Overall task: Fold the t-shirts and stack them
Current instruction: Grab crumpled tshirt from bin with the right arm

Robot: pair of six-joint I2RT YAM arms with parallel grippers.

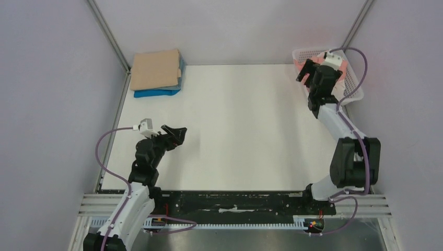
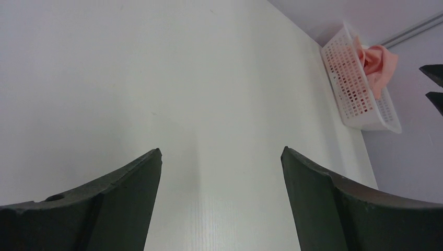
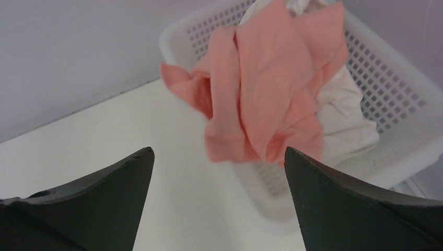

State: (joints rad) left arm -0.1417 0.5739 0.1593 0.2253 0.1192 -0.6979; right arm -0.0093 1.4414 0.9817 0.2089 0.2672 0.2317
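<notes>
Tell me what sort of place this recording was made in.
Likely a robotics lab workcell, not a home: a white table enclosed by plain grey panels, a lattice basket of shirts, and a folded stack in one corner.

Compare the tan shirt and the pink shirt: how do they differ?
The tan shirt is folded flat; the pink shirt is crumpled. The tan shirt lies on the blue shirt at far left; the pink shirt spills out of the basket at far right. Both are plain cloth, and neither is held.
</notes>
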